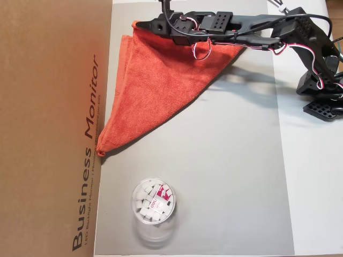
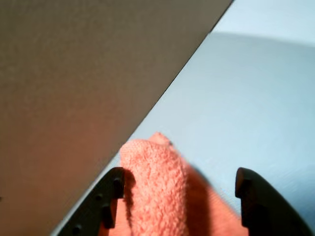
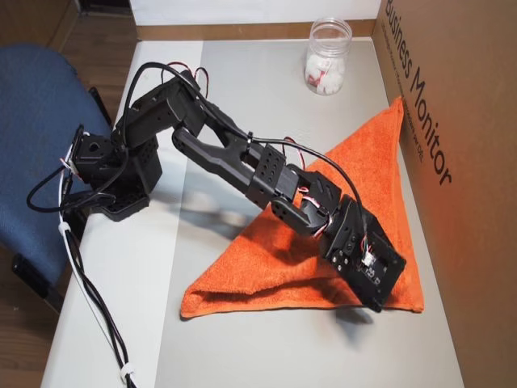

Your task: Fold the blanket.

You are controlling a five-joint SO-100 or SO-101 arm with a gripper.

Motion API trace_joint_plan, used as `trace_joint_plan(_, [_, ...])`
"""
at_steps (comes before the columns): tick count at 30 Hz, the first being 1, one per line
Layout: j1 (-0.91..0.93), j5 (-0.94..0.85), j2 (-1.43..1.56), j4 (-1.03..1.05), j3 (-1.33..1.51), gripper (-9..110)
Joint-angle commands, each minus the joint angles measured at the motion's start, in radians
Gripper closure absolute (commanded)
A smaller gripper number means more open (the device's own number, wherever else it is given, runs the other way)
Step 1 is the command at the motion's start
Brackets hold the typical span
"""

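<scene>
The blanket (image 1: 155,80) is an orange-red terry towel lying in a triangle on the grey mat (image 1: 230,160), one long edge along the cardboard box. It also shows in an overhead view (image 3: 363,162). My gripper (image 1: 139,24) is down at the towel's far corner by the box, and is also seen from the other side (image 3: 377,305). In the wrist view the gripper (image 2: 180,174) is open. The towel corner (image 2: 152,191) stands bunched between the two black fingers (image 2: 110,196), against the left one and clear of the right one.
A large cardboard box (image 1: 48,128) lettered "Business Monitor" borders the mat beside the towel. A clear jar (image 1: 153,201) of white pieces stands on the mat beyond the towel's pointed end. The arm's base (image 3: 113,178) sits at the table edge next to a blue chair (image 3: 40,105).
</scene>
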Motion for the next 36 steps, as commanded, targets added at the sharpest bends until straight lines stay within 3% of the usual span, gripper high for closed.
trace_joint_plan(1, [0.028,-0.184,0.034,-0.025,-0.052,78])
trace_joint_plan(8, [0.077,-0.681,0.118,-0.026,-0.034,83])
trace_joint_plan(11, [0.081,-0.804,0.140,-0.026,-0.034,83])
trace_joint_plan(22, [0.080,-0.881,0.278,-0.011,0.026,88])
trace_joint_plan(36, [0.184,-0.867,0.710,-0.009,0.568,90])
